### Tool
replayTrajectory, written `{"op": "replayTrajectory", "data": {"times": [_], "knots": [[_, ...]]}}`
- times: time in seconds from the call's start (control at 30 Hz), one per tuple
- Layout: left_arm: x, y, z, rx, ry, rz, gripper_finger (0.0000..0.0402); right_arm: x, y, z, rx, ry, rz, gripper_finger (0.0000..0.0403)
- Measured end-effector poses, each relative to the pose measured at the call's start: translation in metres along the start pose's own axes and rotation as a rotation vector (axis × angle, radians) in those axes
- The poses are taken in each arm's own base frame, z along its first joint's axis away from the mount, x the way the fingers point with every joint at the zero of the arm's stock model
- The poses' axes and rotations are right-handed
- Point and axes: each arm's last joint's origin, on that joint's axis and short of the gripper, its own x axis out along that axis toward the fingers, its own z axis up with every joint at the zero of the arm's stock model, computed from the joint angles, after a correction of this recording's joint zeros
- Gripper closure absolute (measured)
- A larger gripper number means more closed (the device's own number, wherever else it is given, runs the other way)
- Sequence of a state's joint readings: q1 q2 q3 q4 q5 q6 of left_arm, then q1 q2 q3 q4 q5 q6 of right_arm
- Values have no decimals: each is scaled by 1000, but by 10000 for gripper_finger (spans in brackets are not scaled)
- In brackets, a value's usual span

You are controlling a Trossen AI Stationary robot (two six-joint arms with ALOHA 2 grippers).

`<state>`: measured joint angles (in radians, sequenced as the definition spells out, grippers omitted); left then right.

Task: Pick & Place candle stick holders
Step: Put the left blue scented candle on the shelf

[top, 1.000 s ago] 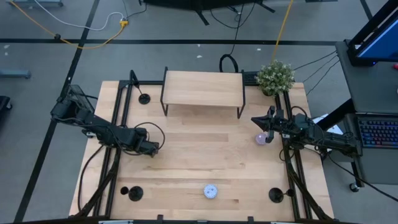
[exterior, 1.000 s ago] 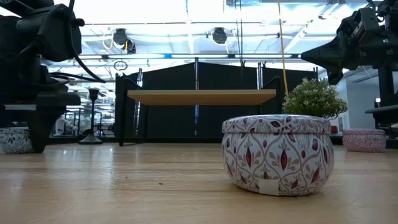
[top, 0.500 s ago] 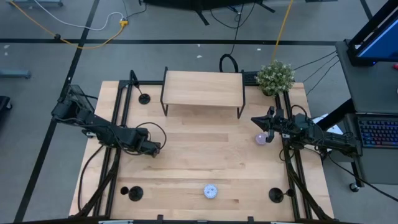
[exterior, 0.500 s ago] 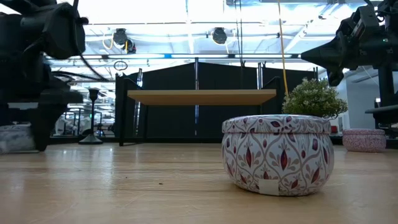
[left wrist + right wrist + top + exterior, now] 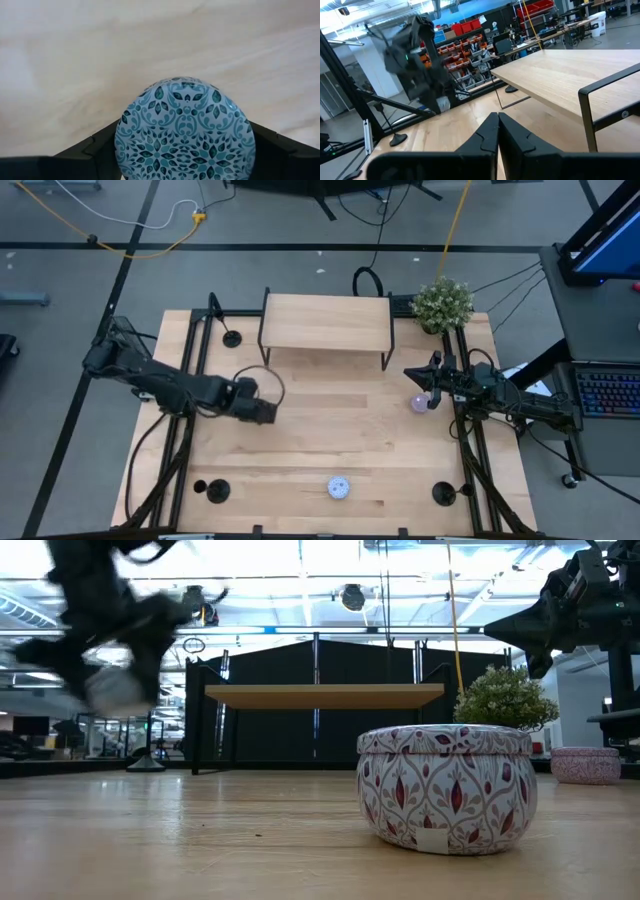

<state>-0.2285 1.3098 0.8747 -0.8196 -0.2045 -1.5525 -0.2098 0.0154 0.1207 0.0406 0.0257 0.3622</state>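
Left gripper (image 5: 262, 410) has swung from near the table's left rail toward 3 o'clock, closer to centre, and risen off the board; the right arm is unchanged.

High view: left gripper sits below the left leg of the wooden shelf (image 5: 326, 322). Candle stick holders: one at 11 o'clock by the shelf leg (image 5: 232, 338), one at 7 o'clock (image 5: 216, 491), one at 5 o'clock (image 5: 444, 493); all three stand untouched, well apart from both arms. Right gripper (image 5: 432, 389) hovers by a small lilac tin (image 5: 419, 403) at 3 o'clock. A patterned tin (image 5: 339, 487) rests at 6 o'clock.

Low view: left gripper blurred in the air, a pale tin between its fingers. One holder (image 5: 150, 730) visible far back: matte black, thin upright stem on a flat disc.

Left wrist view: fingers clamped on a teal-patterned tin (image 5: 185, 130), held above bare wood.

Right wrist view: right fingers closed together, nothing between them.

Risk: the carried tin is no holder; setting it down near the 11 o'clock holder could topple that narrow stem. A fast swing may also let the smooth round tin slip.
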Motion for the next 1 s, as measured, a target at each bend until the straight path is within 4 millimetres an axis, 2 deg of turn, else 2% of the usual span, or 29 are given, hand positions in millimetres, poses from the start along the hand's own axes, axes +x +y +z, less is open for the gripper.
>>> {"op": "replayTrajectory", "data": {"times": [0.13,0.23,0.4,0.53,0.67,0.8,1.0], "knots": [[-34,-30,30,57,-128,-122,104,0,0,0,0,0,0,403],[-64,-44,60,93,-231,-165,105,0,0,0,0,0,0,403],[-110,-49,119,142,-469,-157,105,0,0,0,0,0,0,403],[-131,-50,167,177,-615,-92,105,0,0,0,0,0,0,403],[-129,-59,214,228,-650,-11,105,0,0,0,0,1,0,403],[-109,-67,256,265,-587,35,105,0,0,0,0,3,-1,403],[-77,-62,294,258,-399,174,105,0,0,-1,0,7,-2,403]]}}
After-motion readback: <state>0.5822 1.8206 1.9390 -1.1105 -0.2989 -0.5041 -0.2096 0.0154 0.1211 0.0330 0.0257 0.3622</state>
